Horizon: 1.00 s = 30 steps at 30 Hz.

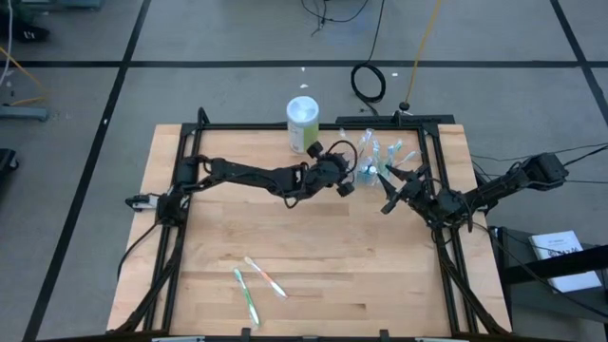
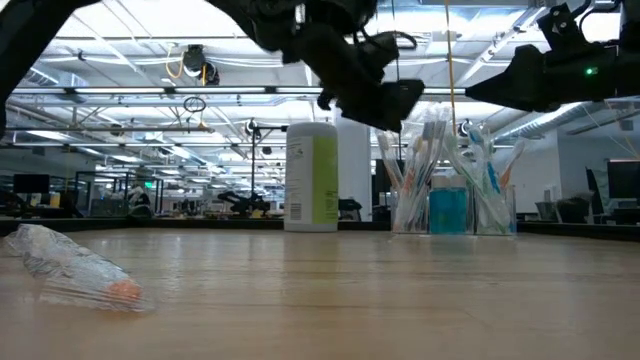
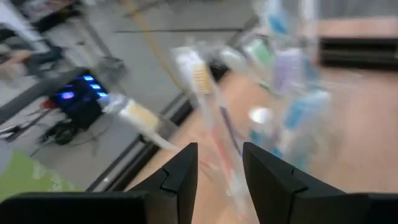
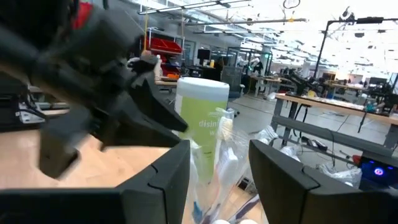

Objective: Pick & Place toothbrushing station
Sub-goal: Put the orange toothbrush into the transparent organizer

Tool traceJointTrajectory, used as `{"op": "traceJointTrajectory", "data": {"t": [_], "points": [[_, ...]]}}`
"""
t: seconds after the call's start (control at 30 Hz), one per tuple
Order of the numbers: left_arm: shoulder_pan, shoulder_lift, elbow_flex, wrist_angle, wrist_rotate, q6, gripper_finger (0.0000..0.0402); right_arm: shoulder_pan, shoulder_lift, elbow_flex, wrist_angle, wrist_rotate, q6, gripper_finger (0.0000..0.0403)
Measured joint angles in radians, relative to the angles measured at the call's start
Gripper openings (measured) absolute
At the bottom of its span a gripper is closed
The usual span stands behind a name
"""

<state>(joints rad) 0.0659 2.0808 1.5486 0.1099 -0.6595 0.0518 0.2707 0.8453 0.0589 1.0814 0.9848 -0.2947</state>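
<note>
- The table [image 1: 313, 247] under both grippers is pale wood with a smooth, faintly satin finish and visible plank seams.
- The frame [image 1: 285, 127] around it is matt black metal.
- Just beyond the left gripper [image 1: 344, 175], the clear cup [image 2: 452, 208] is glossy transparent plastic.
- The toothbrushes [image 2: 420, 150] in it have smooth plastic handles in shiny clear wrapping.
- The canister [image 1: 303, 123], near the left gripper, is smooth white-and-green plastic with a slight sheen.
- The right gripper [image 1: 394, 186] has matt dark plastic fingers [image 4: 283, 180].
- Well away from both grippers, two wrapped toothbrushes [image 1: 258, 282] lie in crinkly clear film.
</note>
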Motion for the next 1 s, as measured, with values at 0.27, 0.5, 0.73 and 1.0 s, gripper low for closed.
{"op": "traceJointTrajectory", "data": {"t": [0.27,0.5,0.73,1.0], "points": [[0.000,-0.172,0.000,-0.245,0.354,0.002,0.0134,0.000,0.000,0.009,-0.004,-0.103,0.078,0.0155],[0.014,-0.238,0.000,-0.329,0.477,-0.012,0.0134,0.013,0.024,0.089,-0.166,-0.139,0.129,0.0155],[0.041,-0.236,0.000,-0.341,0.607,-0.017,0.0134,0.013,0.110,0.148,-0.236,-0.179,0.218,0.0155],[0.076,-0.236,0.000,-0.358,0.696,-0.027,0.0134,0.013,0.233,0.187,-0.249,-0.242,0.340,0.0155]]}}
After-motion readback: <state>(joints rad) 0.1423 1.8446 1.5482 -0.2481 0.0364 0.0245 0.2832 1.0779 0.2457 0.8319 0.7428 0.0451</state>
